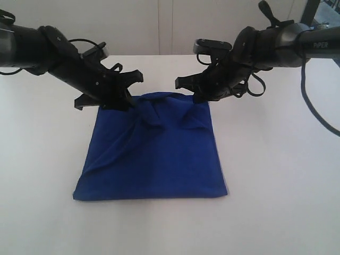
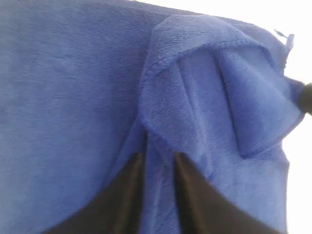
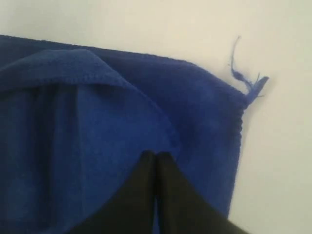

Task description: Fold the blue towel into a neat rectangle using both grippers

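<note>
The blue towel (image 1: 154,159) lies folded over on the white table, with its far edge rumpled into raised folds between the two arms. My left gripper (image 1: 125,103) is over the rumpled folds, in from the towel's far left corner. In the left wrist view its fingers (image 2: 190,195) stand apart, with a ridge of the towel (image 2: 73,97) between them at the left gripper (image 2: 158,156). At the far right corner is my right gripper (image 1: 199,98). Its black fingers are pressed together at the right gripper (image 3: 156,154), shut on the turned-over edge of the towel (image 3: 73,122). A loose thread (image 3: 241,73) hangs off the nearby corner.
The white table (image 1: 276,186) stretches bare around the towel on all sides. A black cable (image 1: 313,106) hangs from the right arm over the table's right side. A pale wall stands behind the table.
</note>
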Controlling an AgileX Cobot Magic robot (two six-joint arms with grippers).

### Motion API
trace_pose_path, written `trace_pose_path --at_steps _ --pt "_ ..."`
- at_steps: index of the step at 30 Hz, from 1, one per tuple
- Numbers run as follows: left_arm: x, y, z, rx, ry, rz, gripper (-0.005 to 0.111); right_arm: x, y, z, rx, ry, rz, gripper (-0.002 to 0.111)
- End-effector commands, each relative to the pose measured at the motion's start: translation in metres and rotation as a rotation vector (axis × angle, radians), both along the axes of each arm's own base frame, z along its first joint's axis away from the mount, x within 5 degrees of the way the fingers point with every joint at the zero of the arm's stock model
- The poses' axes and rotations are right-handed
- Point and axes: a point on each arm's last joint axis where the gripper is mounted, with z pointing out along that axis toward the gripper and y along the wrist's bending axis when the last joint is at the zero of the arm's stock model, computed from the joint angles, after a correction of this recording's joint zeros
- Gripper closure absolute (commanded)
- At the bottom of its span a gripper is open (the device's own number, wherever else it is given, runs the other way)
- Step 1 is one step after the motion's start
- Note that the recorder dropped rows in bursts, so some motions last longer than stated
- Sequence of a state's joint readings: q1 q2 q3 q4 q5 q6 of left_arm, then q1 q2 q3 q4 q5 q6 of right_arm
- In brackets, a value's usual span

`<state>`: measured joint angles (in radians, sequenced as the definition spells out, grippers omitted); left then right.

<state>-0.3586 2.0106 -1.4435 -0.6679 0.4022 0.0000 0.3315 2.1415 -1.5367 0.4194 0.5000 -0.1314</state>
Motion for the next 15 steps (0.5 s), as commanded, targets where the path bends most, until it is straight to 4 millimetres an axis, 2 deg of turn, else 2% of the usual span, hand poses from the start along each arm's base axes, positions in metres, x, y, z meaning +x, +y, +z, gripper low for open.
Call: trace_pose_path --at_steps 1,3,11,15 --pt "0.001 -0.009 -0.004 -0.08 0.047 0.0 0.056 0.0 -0.003 0.007 0.006 -0.015 -0.009 0.108" --pt "0.001 -0.014 -0.008 -0.126 0.065 -0.005 0.051 0.0 -0.003 0.007 0.006 -0.017 -0.01 0.108" --pt "-0.007 -0.037 -0.01 -0.158 0.039 -0.067 0.051 0.001 -0.003 0.008 0.007 -0.023 -0.012 0.108" --pt "-0.006 -0.038 -0.013 -0.146 0.032 -0.063 0.051 0.001 -0.003 0.008 0.007 -0.023 -0.012 0.108"
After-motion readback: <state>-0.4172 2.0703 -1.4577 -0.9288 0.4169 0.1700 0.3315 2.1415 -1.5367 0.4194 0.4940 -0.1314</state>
